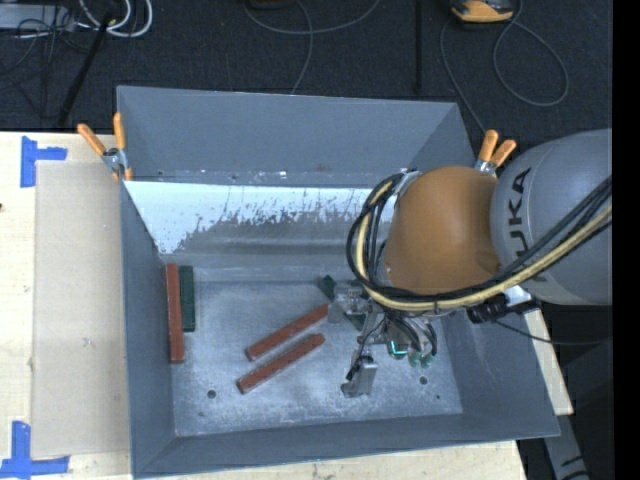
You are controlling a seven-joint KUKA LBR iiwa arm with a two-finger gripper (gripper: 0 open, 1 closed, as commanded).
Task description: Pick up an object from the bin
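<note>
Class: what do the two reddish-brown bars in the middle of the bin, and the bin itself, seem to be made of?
The upper bar and lower bar: possibly wood or matte plastic, evenly brown with no shine. The bin: grey sheet metal, dull finish, with flat folded walls and a pale scuffed floor.

Brown bars (288, 332) in bin (300, 138) — arm (440, 228) near

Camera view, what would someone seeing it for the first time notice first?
The robot arm with its rounded orange cover looms over the right side of the grey bin. Mid-floor lie two slanted reddish-brown bars side by side, the upper bar and the lower bar. A third bar lies along the left wall beside a dark green strip.
</note>
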